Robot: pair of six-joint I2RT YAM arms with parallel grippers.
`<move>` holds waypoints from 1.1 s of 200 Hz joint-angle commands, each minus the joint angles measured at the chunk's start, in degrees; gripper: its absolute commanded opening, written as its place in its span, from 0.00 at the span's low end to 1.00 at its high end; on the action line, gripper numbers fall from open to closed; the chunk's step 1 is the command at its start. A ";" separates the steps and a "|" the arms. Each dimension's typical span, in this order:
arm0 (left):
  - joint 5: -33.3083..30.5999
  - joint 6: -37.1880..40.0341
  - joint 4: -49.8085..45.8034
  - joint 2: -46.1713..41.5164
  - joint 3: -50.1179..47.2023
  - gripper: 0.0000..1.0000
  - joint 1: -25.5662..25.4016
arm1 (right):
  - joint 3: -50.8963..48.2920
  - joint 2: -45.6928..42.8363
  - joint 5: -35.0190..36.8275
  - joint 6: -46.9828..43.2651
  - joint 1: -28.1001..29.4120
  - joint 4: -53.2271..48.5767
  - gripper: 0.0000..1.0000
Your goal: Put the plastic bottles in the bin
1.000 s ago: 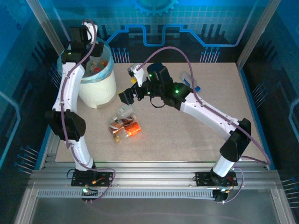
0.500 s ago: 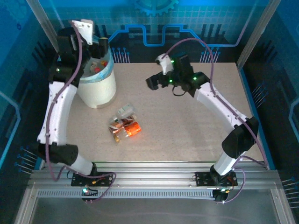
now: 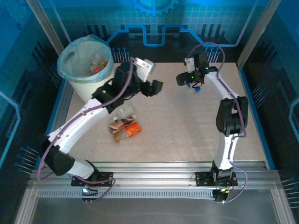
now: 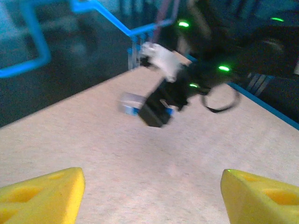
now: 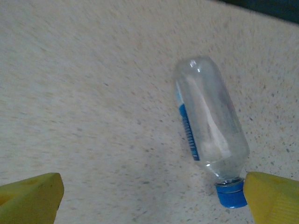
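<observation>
The bin [image 3: 86, 89], a white bucket with a light-blue bag, stands at the back left with several bottles [image 3: 96, 63] inside. A few crushed plastic bottles [image 3: 123, 125], one with an orange label, lie mid-table. My left gripper [image 3: 158, 86] hovers open and empty to the right of the bin; its yellow fingertips [image 4: 39, 196] stand wide over bare table. My right gripper [image 3: 183, 79] is open at the back, above a clear bottle [image 5: 210, 123] with a blue cap [image 5: 231, 194] that lies flat. That cap sits next to the right fingertip [image 5: 273, 201].
Blue-lit enclosure walls and metal posts ring the table [image 3: 187, 130]. In the left wrist view my right gripper [image 4: 159, 109] shows ahead, with the blue-capped bottle [image 4: 131, 102] beside it. An aluminium rail [image 3: 154, 172] runs along the near edge.
My left arm swung from above the bin down and right over the table. My right arm moved from mid-table to the back right, over the blue-capped bottle.
</observation>
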 commanded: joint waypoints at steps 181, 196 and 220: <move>-2.72 -7.34 8.26 3.94 -6.26 0.79 -7.57 | 11.36 12.05 -2.43 -3.70 -3.65 -9.25 0.53; -4.08 -8.12 8.25 2.81 -6.71 0.82 -7.50 | 7.67 7.85 -3.88 -2.01 -3.24 -8.09 0.53; -6.57 -10.50 8.64 0.39 -7.98 0.85 -6.64 | -2.40 -1.86 -9.07 2.12 -1.62 -3.45 0.54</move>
